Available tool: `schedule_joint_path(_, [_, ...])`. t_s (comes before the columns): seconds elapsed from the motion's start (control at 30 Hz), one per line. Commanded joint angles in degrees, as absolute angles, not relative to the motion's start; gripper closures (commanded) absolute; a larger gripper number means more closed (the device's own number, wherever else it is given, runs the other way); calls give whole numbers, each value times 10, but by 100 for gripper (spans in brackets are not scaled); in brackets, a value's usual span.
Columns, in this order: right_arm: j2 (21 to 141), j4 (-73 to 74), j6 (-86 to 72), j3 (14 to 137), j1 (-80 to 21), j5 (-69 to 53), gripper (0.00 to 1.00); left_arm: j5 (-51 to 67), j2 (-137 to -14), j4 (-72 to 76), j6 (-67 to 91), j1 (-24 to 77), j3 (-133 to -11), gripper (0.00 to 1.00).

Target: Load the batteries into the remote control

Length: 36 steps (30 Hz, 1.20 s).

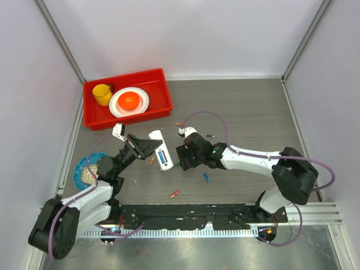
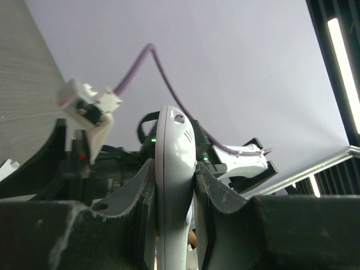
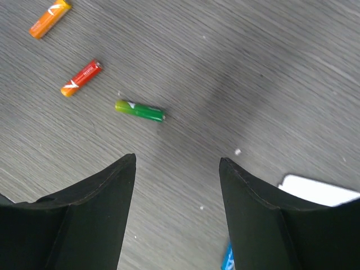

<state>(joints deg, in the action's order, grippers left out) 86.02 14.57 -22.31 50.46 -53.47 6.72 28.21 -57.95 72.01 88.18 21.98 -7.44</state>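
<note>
Left end effector (image 2: 175, 185): clenched on the remote (image 2: 173, 146), which stands on edge between the dark pads (image 2: 138, 194), lifted off the counter (image 3: 253, 67) near its middle.
Remote: smooth, glossy white plastic with a rounded edge and small slots; likely slippery, so a firm, level hold suits loading.
Orange battery (image 3: 50, 18): farthest from the right fingers, lying flat.
Red battery (image 3: 81, 78): near the orange one, apart from the green.
Green battery (image 3: 139, 110): nearest, just ahead of the right fingers; a thin, slick cylinder that can roll.
Right end effector (image 3: 177, 163): released, nothing between the fingers, hovering above the counter.
Step in hand: probably picking up the green battery.
Doing it well: its long axis runs almost along the closing line, so turn the wrist until the pads meet its round sides, centre over it, descend straight, close gently.
Counter: matt grey wood-grain, flat and hard.
</note>
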Motion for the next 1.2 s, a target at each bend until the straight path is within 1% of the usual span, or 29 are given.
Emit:
schedule_joint_path(0.0, [891,48,-178,534,-537,35,33,308,-503,679,871,206,-75,100])
schedule_joint_path(0.13, [924,46,-185,555,-540,29,30,306,-498,695,888,205,-57,100])
schedule_joint_path(0.17, [929,54,-192,562,-541,36,27,301,-496,696,889,206,-54,100])
schedule_joint_path(0.2, [938,58,-206,571,-546,42,21,301,-494,696,889,206,-51,100])
schedule_joint_path(0.37, [960,76,-260,584,-578,102,18,297,-491,696,889,206,-47,100])
schedule_joint_path(0.5, [982,92,-308,597,-598,178,19,297,-490,696,889,206,-47,100])
schedule_joint_path(0.63, [994,94,-340,598,-610,216,22,297,-485,695,891,206,-43,100])
schedule_joint_path(0.77, [1016,117,-351,610,-616,230,23,297,-483,693,891,206,-40,100])
schedule_joint_path(1.17, [1044,113,-361,613,-621,223,26,297,-476,693,894,206,-36,100])
